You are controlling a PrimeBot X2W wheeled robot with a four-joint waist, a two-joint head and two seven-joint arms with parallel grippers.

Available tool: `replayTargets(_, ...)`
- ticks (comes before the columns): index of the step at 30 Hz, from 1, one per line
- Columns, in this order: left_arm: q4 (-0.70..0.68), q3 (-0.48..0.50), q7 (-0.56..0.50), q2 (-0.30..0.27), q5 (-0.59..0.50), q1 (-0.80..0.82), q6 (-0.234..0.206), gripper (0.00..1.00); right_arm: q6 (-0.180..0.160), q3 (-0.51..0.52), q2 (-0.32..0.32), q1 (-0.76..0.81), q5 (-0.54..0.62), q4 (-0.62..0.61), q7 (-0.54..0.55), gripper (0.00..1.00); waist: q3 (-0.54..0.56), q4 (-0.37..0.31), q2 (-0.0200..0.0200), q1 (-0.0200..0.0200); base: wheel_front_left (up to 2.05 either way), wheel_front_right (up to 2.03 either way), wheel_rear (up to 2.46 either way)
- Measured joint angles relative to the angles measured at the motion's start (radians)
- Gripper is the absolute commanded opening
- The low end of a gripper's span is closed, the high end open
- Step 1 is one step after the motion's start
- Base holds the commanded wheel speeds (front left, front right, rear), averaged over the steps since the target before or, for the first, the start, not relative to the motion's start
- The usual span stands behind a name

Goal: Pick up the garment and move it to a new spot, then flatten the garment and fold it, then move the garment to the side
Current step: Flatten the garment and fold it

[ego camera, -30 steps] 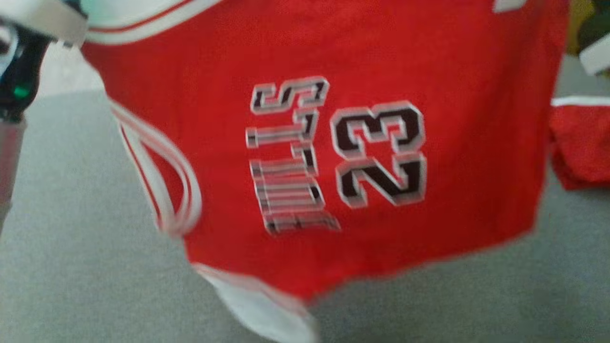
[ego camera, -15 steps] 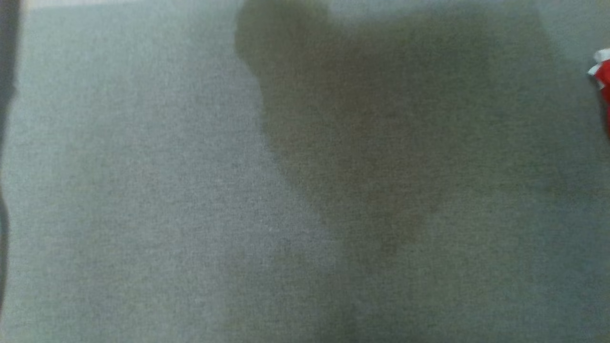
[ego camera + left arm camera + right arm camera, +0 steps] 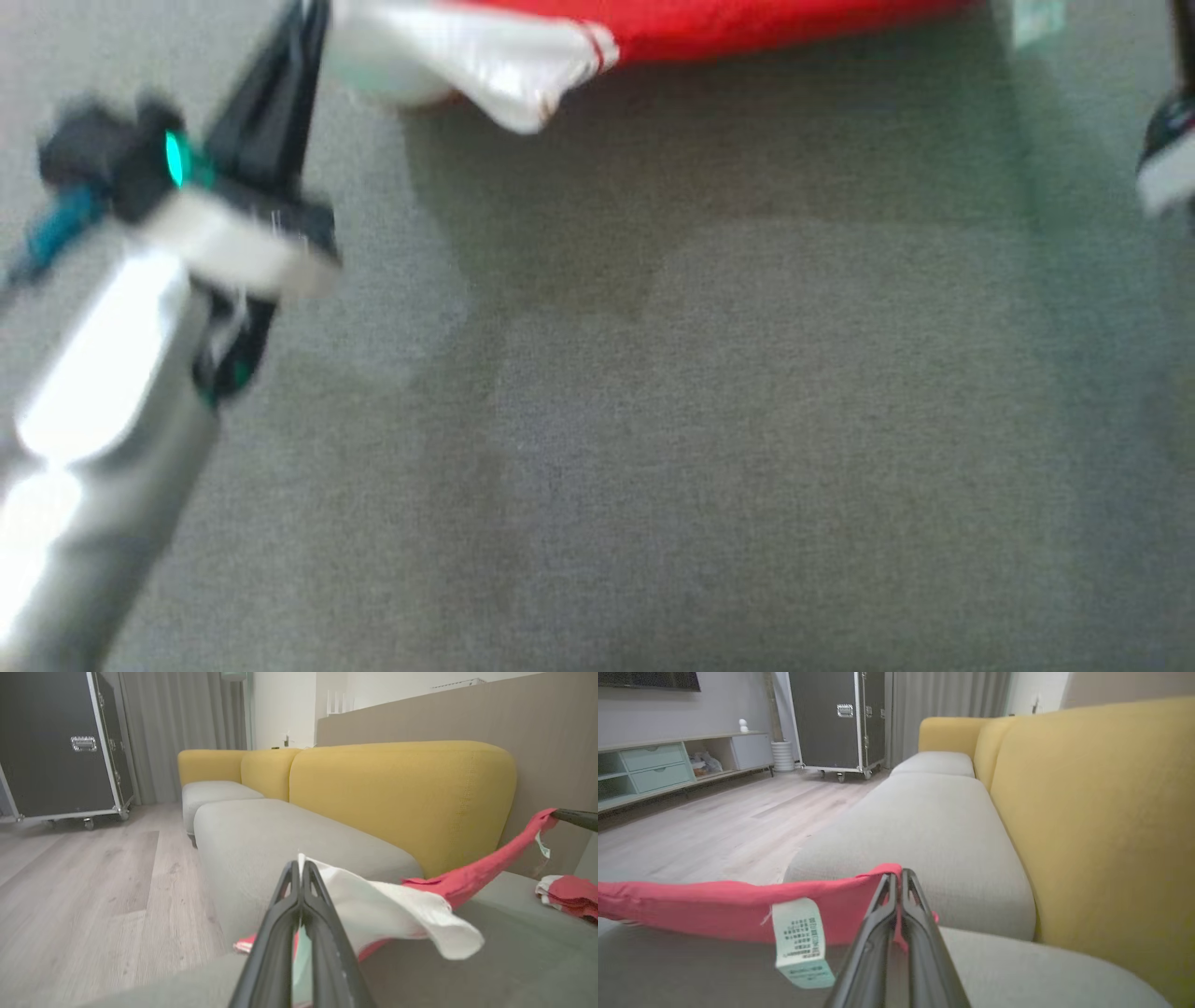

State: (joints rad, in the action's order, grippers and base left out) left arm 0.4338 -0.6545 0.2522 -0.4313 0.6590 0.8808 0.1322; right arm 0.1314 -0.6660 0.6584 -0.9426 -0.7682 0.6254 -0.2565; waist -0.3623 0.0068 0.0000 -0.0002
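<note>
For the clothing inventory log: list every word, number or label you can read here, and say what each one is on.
No text reads clearly.
The care tag hanging from the red jersey: rows of tiny print, too small to read.
The same tag in the head and left wrist views: blurred, unreadable.

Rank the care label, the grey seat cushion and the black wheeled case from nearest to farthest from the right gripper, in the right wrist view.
1. Care label: hanging off the red garment, just left of the right gripper.
2. Grey seat cushion: straight ahead, beyond the garment.
3. Black wheeled case: far off on the floor, upper left.
</note>
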Motion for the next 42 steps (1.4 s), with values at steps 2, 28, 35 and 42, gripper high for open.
replayTargets(2,-0.065,0.027,0.000,-0.021,-0.002,-0.140,-0.011,0.00,0.000,0.030,0.004,0.127,-0.015,-0.039,0.000,0.00,0.031,-0.004,0.0000,0.0000,0.00,0.00,0.00)
replayTargets(28,-0.564,0.024,-0.057,-0.173,0.062,-0.902,-0.233,0.00,0.000,0.321,0.017,0.889,0.084,-0.350,0.035,0.00,0.246,-0.030,0.0001,0.0002,0.00,0.00,0.00)
replayTargets(35,-0.467,0.022,-0.095,-0.132,0.033,-0.637,-0.160,0.00,0.000,0.325,0.007,0.773,0.083,-0.327,0.082,0.00,0.170,-0.017,0.0000,0.0003,0.00,0.00,0.00)
replayTargets(42,-0.291,0.011,-0.103,-0.073,-0.020,-0.360,-0.082,0.00,0.000,0.273,0.012,0.563,0.073,-0.273,0.129,0.00,0.074,-0.004,0.0000,0.0006,0.00,0.00,0.00)
